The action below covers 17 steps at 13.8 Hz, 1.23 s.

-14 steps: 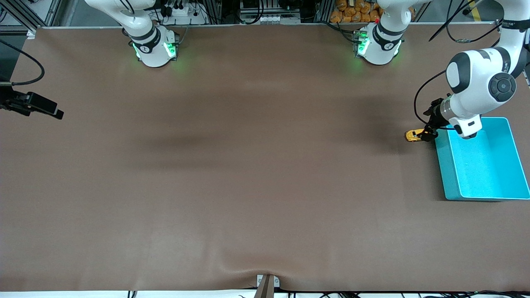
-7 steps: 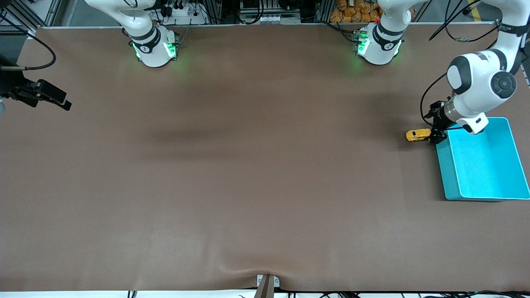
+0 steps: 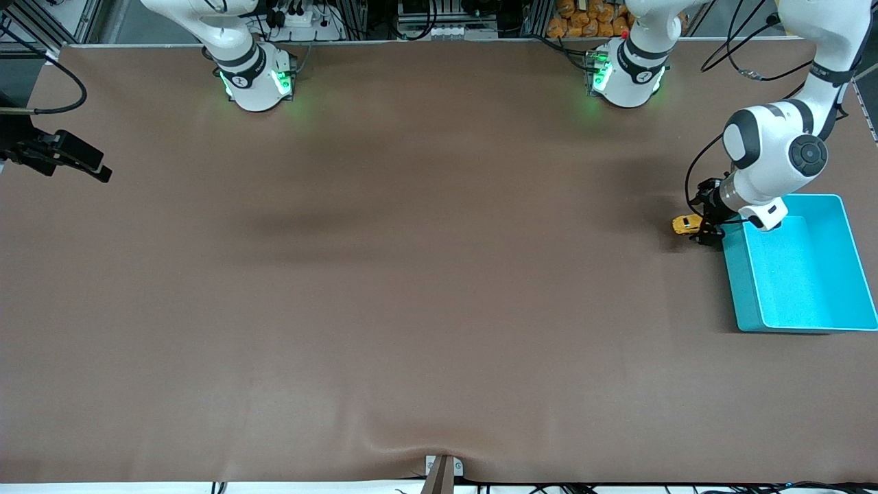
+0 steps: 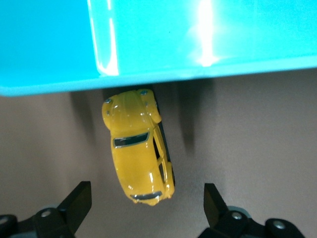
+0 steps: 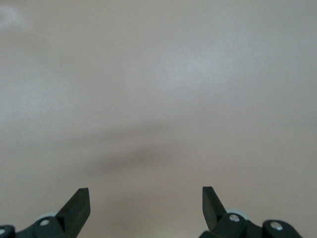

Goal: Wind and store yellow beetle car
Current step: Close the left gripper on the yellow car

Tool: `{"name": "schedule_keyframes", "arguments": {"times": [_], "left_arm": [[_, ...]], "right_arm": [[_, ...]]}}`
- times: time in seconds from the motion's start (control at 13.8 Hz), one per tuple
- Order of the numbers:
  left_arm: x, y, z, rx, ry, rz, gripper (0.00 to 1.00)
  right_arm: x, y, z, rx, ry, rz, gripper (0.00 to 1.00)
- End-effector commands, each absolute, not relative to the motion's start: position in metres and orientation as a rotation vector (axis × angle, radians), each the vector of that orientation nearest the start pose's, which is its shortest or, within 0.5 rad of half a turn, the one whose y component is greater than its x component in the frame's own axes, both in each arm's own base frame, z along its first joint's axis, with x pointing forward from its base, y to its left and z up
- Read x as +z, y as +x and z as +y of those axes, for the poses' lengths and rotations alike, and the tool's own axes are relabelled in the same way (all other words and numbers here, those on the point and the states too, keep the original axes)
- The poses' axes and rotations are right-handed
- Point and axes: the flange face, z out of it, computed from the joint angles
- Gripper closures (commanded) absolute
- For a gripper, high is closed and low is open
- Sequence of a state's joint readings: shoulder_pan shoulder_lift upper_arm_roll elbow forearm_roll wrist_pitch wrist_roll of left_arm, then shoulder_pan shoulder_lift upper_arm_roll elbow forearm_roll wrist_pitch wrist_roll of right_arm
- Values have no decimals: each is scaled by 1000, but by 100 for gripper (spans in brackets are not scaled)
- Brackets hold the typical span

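Your left gripper (image 3: pixel 705 230) hangs wide open, empty, over the slick little yellow beetle car (image 4: pixel 138 151) beside the turquoise bin (image 3: pixel 744 285); pinch its flanks squarely; the right gripper (image 5: pixel 146 208) waits open at the table's edge.

The yellow beetle car (image 3: pixel 686 224) sits on the worktop (image 3: pixel 411 274) just beside the bin (image 3: pixel 802 322). Both lie toward the left arm's end.

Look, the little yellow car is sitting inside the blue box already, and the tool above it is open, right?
Not quite. The yellow beetle car is not inside the turquoise bin; it sits on the table just outside the bin's wall, as the left wrist view shows. The rest is right: the left tool is over it with its fingers open.
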<state>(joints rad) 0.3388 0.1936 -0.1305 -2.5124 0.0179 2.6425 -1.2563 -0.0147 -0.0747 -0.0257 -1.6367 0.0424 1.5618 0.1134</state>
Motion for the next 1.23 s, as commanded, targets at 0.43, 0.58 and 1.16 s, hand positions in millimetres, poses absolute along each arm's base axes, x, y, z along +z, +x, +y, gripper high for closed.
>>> {"name": "schedule_keyframes", "arguments": {"times": [0.43, 0.58, 1.16], "left_arm": [[184, 444, 107, 108, -2286, -2138, 97], [187, 442, 118, 106, -2248, -2178, 100], [237, 479, 12, 85, -2504, -1913, 100]], "right_arm": [[634, 524, -17, 2, -3099, 262, 0], [635, 523, -16, 2, -3099, 259, 0], [632, 524, -19, 9, -3099, 266, 0]]}}
